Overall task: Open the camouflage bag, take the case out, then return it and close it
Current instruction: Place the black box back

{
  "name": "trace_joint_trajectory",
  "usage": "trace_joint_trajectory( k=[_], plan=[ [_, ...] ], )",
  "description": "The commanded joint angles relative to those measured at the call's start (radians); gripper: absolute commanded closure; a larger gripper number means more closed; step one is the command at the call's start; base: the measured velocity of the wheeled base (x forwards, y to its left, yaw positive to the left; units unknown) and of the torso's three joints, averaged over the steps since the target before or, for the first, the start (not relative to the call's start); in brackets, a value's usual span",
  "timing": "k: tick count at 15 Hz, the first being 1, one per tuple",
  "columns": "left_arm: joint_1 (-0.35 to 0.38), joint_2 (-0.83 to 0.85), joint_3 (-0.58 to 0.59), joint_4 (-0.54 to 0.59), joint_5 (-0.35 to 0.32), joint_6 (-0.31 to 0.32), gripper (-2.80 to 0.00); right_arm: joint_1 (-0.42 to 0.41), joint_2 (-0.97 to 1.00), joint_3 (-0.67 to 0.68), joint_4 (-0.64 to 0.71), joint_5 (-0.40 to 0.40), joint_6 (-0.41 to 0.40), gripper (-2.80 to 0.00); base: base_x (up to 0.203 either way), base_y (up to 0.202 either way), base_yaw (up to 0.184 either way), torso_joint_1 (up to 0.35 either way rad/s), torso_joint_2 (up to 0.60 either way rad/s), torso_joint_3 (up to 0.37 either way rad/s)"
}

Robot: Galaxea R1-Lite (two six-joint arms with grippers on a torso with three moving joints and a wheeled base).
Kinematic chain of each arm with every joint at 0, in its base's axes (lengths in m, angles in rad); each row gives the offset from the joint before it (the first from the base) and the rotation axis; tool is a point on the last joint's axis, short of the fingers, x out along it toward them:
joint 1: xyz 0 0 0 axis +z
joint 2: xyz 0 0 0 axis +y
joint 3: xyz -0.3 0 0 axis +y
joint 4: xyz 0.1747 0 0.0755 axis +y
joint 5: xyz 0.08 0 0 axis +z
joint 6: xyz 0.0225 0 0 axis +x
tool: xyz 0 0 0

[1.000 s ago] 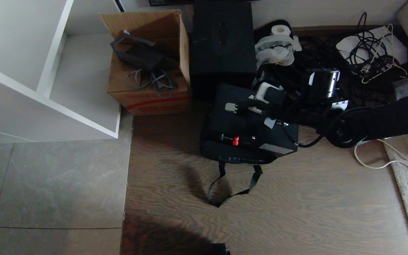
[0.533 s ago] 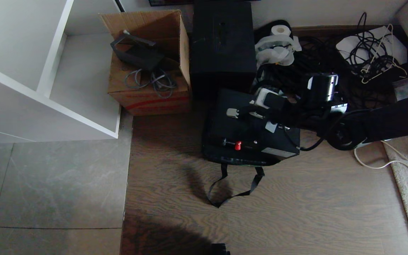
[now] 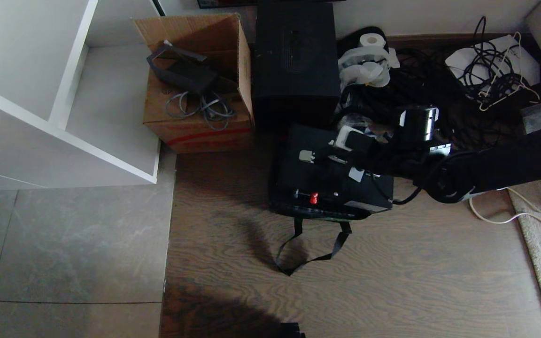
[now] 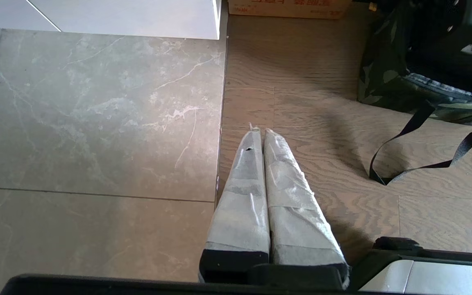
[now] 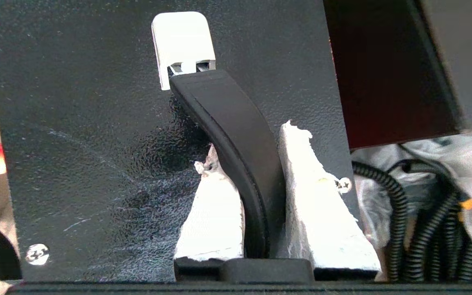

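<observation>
The case [image 3: 329, 176] sat in the open top of the camouflage bag [image 3: 317, 213] on the wooden floor [image 3: 392, 272], its red latch [image 3: 313, 197] facing the robot. The right tool [image 5: 246, 164] had its taped fingers [image 5: 322, 205] closed on the case's strap handle [image 5: 236, 135], one on each side of the strap. The bag's own black strap [image 3: 310, 246] lay looped on the floor in front. A taller black box [image 3: 296, 56] and a cardboard box [image 3: 195, 94] stood behind. The left tool [image 4: 259, 131] hung over the floor with its fingers pressed together, holding nothing.
</observation>
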Motion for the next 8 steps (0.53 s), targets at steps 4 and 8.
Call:
trace_joint_trajectory(
  k=[4,8],
  plan=[
    [0.000,-0.002,0.009,0.000,0.000,-0.001,0.00,0.001,0.057,-0.006,-0.014,0.001,-0.002,0.00,0.000,0.000,0.000,0.000,0.00,0.000],
    [0.000,-0.002,0.009,0.000,0.000,-0.001,0.00,0.002,0.057,-0.004,0.005,0.000,0.002,0.00,0.000,0.000,0.000,0.000,0.00,0.000]
  ],
)
